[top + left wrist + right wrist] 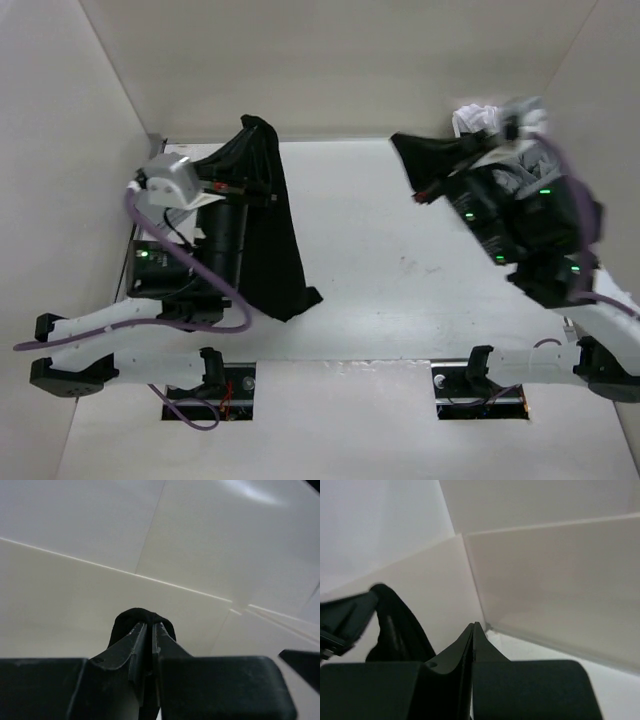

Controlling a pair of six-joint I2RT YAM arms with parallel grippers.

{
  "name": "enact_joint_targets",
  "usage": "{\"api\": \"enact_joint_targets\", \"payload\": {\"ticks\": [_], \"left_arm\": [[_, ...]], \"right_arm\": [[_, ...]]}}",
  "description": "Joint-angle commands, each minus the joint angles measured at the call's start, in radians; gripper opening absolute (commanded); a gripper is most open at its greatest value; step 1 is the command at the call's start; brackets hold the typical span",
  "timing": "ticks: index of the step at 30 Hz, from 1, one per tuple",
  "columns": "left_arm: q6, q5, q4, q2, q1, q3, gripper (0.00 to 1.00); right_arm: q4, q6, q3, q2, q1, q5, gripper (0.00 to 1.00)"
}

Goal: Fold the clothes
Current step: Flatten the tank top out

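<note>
the left gripper [150, 627] is seen clenched on a bunched pinch of the black t-shirt [272, 240], the cloth bulging just past its tips in the left wrist view. the t-shirt is held up by that one pinch and hangs below the left gripper as a long narrow drape. in the overhead view its long axis is drawn from the back toward the near edge, slanting a little rightward, with the lower end pointing to the near right and spread slightly wider; whether that end rests on the table [380, 300] cannot be told. no fold is seen, so the step in hand is judged to be lifting the garment to open it out. further right of the left gripper a bare stretch of table is seen. well to the right of the left gripper, the right gripper [472, 630] is found pressed shut, with nothing seen between its fingers. a dark patch [430, 160] is seen beside it from above, and cloth cannot be told from arm there. farthest right of the left gripper, a heap of grey and white garments [480, 115] is partly hidden behind the right arm. a second hold on the t-shirt, at a shoulder or hem, is judged to be called for next, so that it can be spread flat.
</note>
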Motion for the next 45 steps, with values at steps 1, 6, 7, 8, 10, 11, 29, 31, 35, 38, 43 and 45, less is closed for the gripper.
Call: {"api": "enact_joint_targets", "payload": {"ticks": [1, 6, 7, 8, 10, 11, 29, 31, 35, 38, 43, 45], "left_arm": [[0.056, -0.036, 0.077, 0.034, 0.068, -0.045, 0.02], [-0.074, -0.032, -0.01, 0.028, 0.154, -0.118, 0.03], [-0.097, -0.027, -0.027, 0.028, 0.175, -0.125, 0.03], [-0.122, -0.021, -0.043, 0.031, 0.197, -0.135, 0.03], [-0.173, -0.007, -0.07, 0.044, 0.247, -0.151, 0.03], [-0.2, 0.001, -0.088, 0.052, 0.269, -0.159, 0.03], [-0.355, 0.074, -0.207, 0.046, 0.369, -0.188, 0.03], [-0.368, 0.082, -0.207, 0.046, 0.369, -0.191, 0.03], [-0.377, 0.093, -0.208, 0.042, 0.366, -0.191, 0.03], [-0.378, 0.093, -0.221, 0.031, 0.367, -0.191, 0.03], [-0.365, 0.093, -0.222, 0.012, 0.364, -0.187, 0.03], [-0.348, 0.088, -0.222, -0.009, 0.361, -0.178, 0.03]], "right_arm": [[0.021, 0.16, -0.222, 0.027, -0.093, -0.177, 0.01], [0.363, 0.255, -0.681, 0.076, -0.076, -0.32, 0.15], [0.416, 0.265, -0.744, 0.099, -0.065, -0.32, 0.22], [0.445, 0.275, -0.781, 0.116, -0.059, -0.32, 0.28], [0.511, 0.3, -0.872, 0.171, -0.035, -0.325, 0.4], [0.531, 0.306, -0.901, 0.197, -0.027, -0.323, 0.42], [0.715, 0.349, -1.147, 0.05, 0.019, -0.256, 0.66], [0.703, 0.352, -1.122, 0.08, 0.018, -0.285, 0.65], [0.672, 0.371, -1.058, 0.224, -0.019, -0.245, 0.63], [0.677, 0.395, -1.035, 0.287, -0.028, -0.241, 0.55], [0.651, 0.397, -0.993, 0.292, -0.028, -0.236, 0.1], [0.617, 0.4, -0.99, 0.242, -0.013, -0.239, 0.03]]}}
